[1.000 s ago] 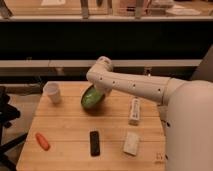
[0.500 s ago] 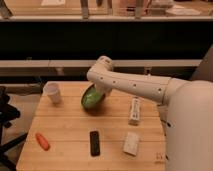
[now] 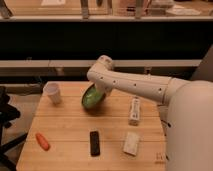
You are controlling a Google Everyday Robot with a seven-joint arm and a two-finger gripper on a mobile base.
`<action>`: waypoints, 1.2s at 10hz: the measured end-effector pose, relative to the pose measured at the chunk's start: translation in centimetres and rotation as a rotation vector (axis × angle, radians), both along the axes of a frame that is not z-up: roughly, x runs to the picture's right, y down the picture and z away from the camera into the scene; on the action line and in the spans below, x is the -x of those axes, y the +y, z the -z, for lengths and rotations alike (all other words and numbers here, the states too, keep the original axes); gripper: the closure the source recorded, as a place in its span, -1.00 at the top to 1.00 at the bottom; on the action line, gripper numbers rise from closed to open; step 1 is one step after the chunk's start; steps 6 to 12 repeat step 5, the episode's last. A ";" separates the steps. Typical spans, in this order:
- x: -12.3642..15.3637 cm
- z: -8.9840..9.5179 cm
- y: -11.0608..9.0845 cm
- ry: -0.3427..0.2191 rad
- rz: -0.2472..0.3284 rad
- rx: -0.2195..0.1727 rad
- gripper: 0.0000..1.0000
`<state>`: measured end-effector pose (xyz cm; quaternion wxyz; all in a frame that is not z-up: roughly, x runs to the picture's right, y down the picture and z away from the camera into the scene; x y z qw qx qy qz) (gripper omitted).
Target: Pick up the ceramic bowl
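Observation:
The ceramic bowl point(image 3: 91, 97), dark green outside and paler green inside, is tilted steeply on its edge over the back middle of the wooden table point(image 3: 67, 125). Its inside faces left and forward. My gripper point(image 3: 101, 91) reaches down from the white arm and is shut on the bowl's upper right rim. The arm hides most of the gripper. The bowl appears lifted a little off the table, with its shadow below it.
A small white cup point(image 3: 52, 92) stands left of the bowl. An orange carrot-like object point(image 3: 43, 141), a black bar point(image 3: 94, 143), a white packet point(image 3: 131, 143) and a white bottle-like object point(image 3: 134, 111) lie on the table. A dark counter runs behind.

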<state>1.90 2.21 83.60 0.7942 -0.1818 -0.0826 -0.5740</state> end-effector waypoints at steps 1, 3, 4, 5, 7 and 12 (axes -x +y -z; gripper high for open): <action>-0.1 0.0 0.0 -0.001 0.004 0.000 -1.00; -0.1 0.1 -0.1 -0.004 0.012 0.000 -1.00; -0.2 0.1 -0.1 -0.005 0.016 0.001 -1.00; -0.3 0.1 -0.1 -0.006 0.022 0.002 -1.00; -0.3 0.1 -0.1 -0.006 0.022 0.002 -1.00; -0.3 0.1 -0.1 -0.006 0.022 0.002 -1.00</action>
